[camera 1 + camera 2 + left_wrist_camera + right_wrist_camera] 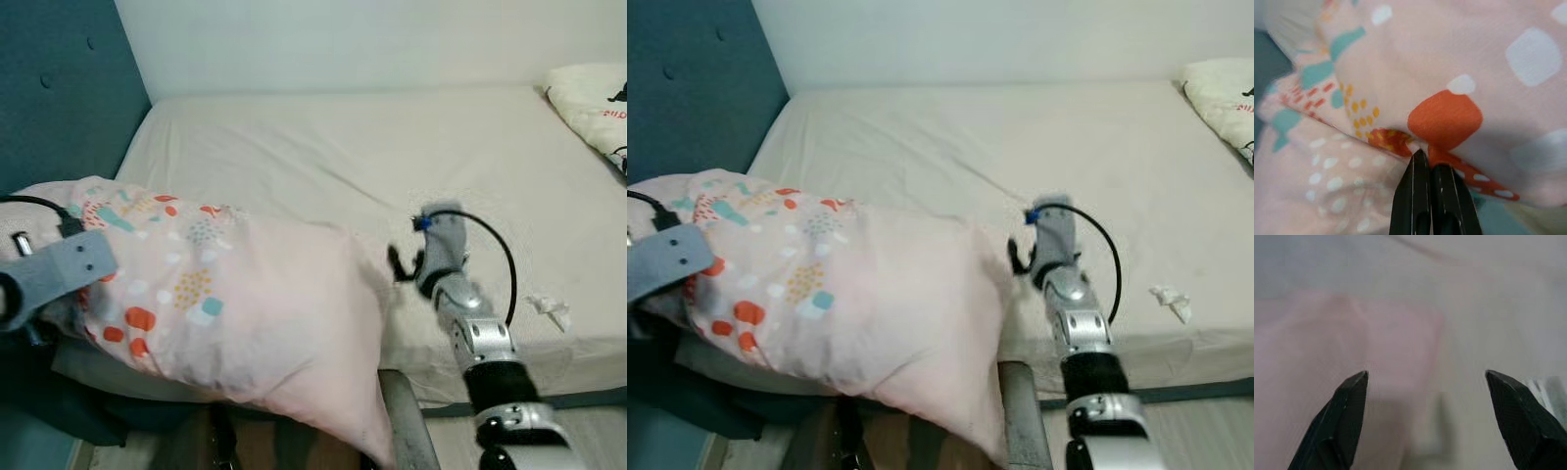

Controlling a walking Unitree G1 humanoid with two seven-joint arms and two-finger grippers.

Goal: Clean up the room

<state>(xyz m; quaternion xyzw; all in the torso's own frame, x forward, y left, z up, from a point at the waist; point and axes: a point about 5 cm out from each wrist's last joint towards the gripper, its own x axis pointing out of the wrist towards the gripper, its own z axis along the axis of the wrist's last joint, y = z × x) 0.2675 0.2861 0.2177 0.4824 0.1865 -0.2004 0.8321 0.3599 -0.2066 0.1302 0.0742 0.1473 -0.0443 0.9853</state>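
At the bed's (323, 147) near edge, the left hand (1429, 164) is clenched on the pillow's (245, 294) patterned end; its plain end lies just beside the released right hand (402, 262).

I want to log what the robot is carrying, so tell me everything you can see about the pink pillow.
The pillow is large and soft, in a pale pink fabric case printed with orange, teal, white and yellow shapes near its left end; the right part is plain pink. It hangs slanted over the near left edge of the bed, one corner drooping toward the floor. The left pincer is shut on a fold of its printed fabric. The right pincer is open beside its plain end.
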